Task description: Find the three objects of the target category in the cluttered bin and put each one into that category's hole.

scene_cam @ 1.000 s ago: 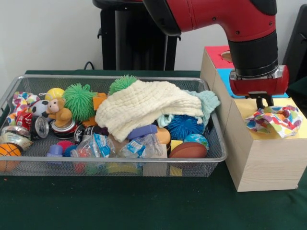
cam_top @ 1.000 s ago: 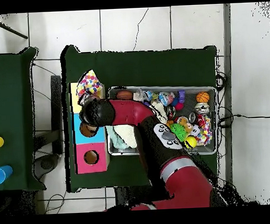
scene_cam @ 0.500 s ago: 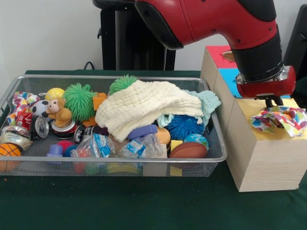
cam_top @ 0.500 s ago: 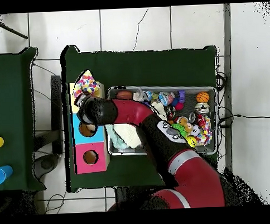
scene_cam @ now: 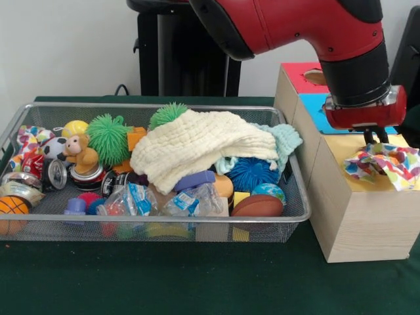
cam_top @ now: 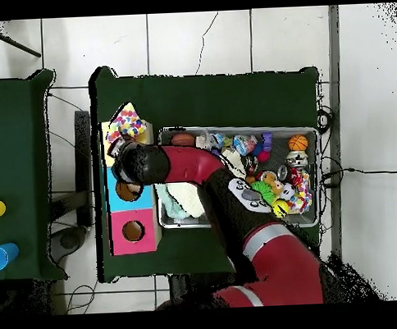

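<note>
A multicoloured patterned cloth [scene_cam: 384, 164] lies crumpled on the yellow top [scene_cam: 333, 148] of the wooden sorting box [scene_cam: 357, 223]; the hole there is covered by it. My gripper [scene_cam: 375, 139] points down at a slant into the cloth's upper edge, its dark fingers close together and shut on the fabric. From overhead the cloth [cam_top: 131, 122] shows at the box's yellow end, and my wrist [cam_top: 141, 164] hides the gripper. In the wire bin [scene_cam: 151, 220] lie a cream cloth [scene_cam: 197, 147], a mint cloth [scene_cam: 283, 139] and another patterned cloth [scene_cam: 29, 139].
The box also has a blue section [scene_cam: 314, 108] and a red section [scene_cam: 298, 75], each with a round hole. The bin holds spiky balls, a stuffed monkey [scene_cam: 80, 152], cans, small sports balls and plastic packets. My arm spans above the bin's right end.
My gripper has shifted a little to the right over the yellow section, and the patterned cloth has slid right with it.
</note>
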Tool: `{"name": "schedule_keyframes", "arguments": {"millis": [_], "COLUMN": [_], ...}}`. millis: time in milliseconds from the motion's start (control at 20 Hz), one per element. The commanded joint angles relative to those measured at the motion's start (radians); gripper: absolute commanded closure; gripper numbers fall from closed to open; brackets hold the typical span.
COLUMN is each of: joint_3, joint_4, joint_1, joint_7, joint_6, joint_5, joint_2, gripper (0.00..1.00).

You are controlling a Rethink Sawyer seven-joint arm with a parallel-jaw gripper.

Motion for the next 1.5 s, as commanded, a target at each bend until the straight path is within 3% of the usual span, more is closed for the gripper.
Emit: {"name": "schedule_keyframes", "arguments": {"millis": [50, 350, 950, 1100, 1250, 1500], "joint_3": [-0.116, -0.264, -0.241, -0.278, -0.359, -0.452], "joint_4": [0.012, -0.009, 0.013, -0.018, -0.076, -0.130], "joint_1": [0.121, 0.237, 0.225, 0.247, 0.296, 0.363], "joint_7": [0.030, 0.081, 0.075, 0.093, 0.113, 0.144], "joint_6": [0.233, 0.283, 0.357, 0.304, 0.177, 0.095], "joint_5": [-0.064, -0.073, -0.003, -0.043, -0.131, -0.186], "joint_2": [-0.098, -0.182, -0.204, -0.207, -0.196, -0.193], "gripper": [1.00, 1.00, 1.00, 1.00, 1.00, 1.00]}}
